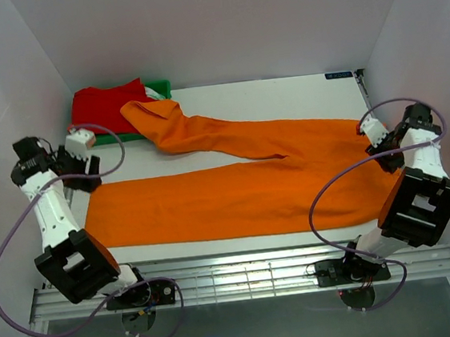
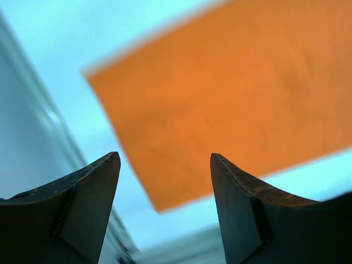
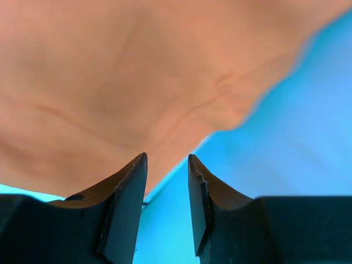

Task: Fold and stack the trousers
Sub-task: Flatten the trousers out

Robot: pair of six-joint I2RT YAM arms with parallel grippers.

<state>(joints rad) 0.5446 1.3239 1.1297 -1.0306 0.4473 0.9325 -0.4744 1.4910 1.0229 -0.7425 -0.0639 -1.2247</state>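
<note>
Bright orange soft cloth trousers (image 1: 243, 191) lie flat across the white table (image 1: 281, 88), long axis left edge to right edge, near-leg cuff just before the left gripper (image 2: 165, 159), jaws wide and empty, waist beside the right gripper (image 3: 168, 160), jaws narrowly apart, holding nothing.

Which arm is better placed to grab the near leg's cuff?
Left. The left hand, open, sits right at the trousers' cuff corner; the right hand is away at the waist end.
</note>
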